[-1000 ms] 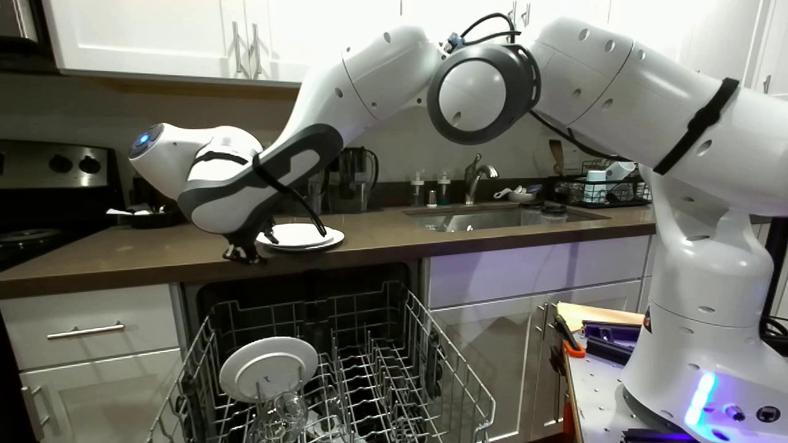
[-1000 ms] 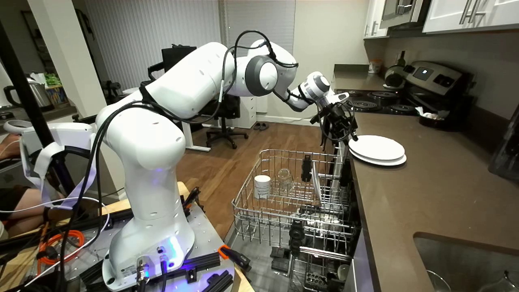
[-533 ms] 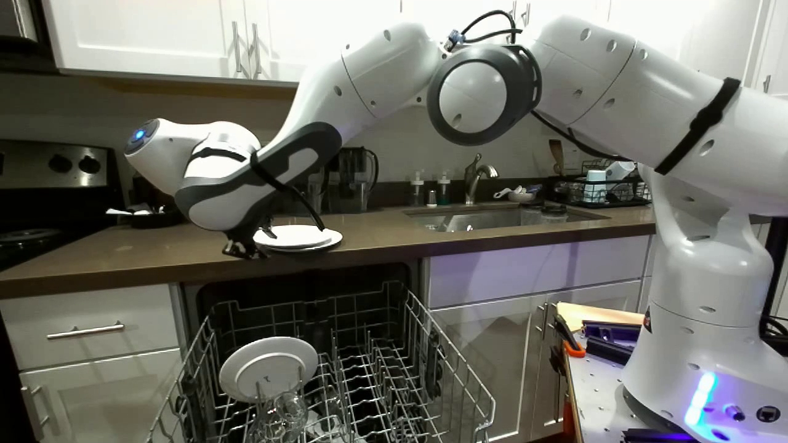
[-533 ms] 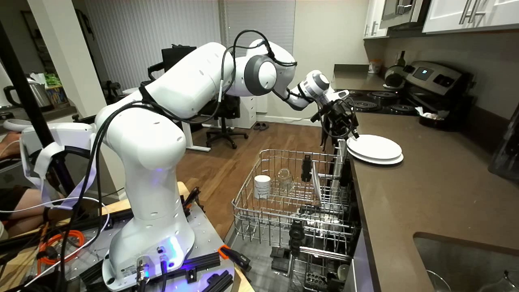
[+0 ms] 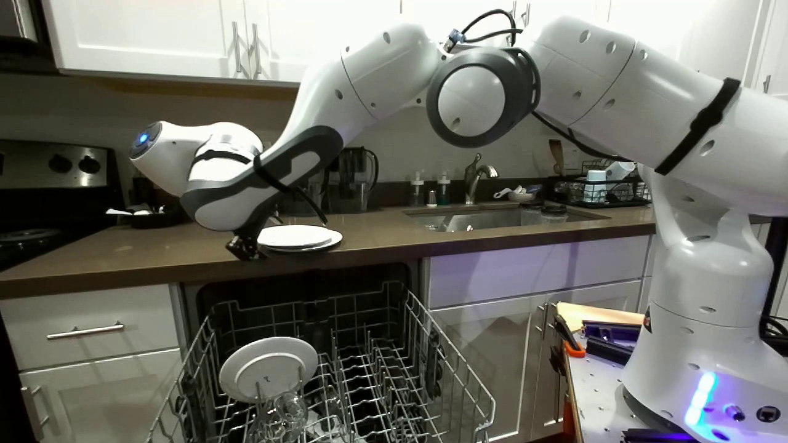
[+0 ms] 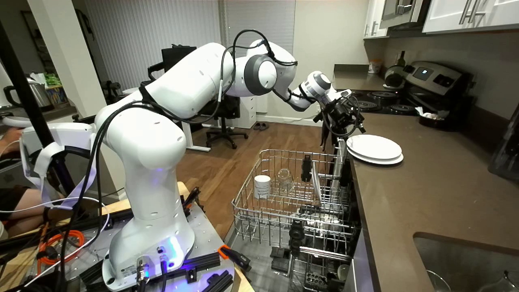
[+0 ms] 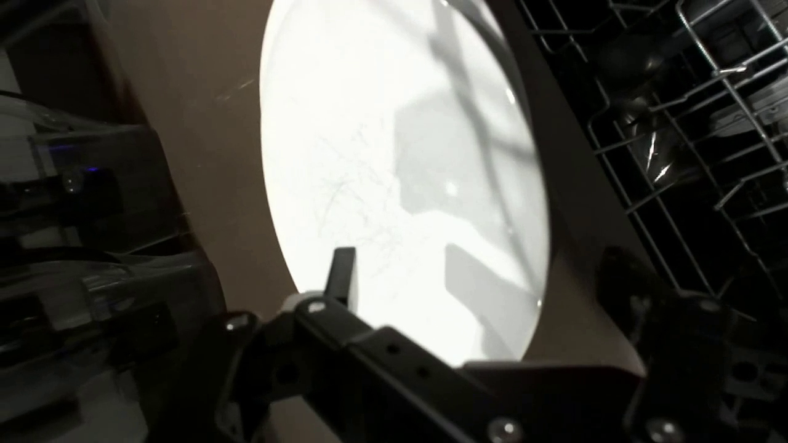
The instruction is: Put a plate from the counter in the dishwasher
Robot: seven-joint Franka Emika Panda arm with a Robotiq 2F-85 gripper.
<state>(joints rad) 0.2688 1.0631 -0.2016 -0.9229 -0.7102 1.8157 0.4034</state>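
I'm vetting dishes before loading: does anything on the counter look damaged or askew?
Yes. In the wrist view, thin grey lines mar the upper plate; whether scratches or residue, I can't tell. It also sits off-centre on the lower plate, whose rim shows unevenly.

In an exterior view: faces counter's front edge (image 5: 523,240) across dishwasher (image 5: 363,300). In an exterior view: along that edge, sink (image 6: 458,251) toward stove (image 6: 429,76). Wrist view: close over plate (image 7: 363,184), downward. Both exterior views share plate, dishwasher.
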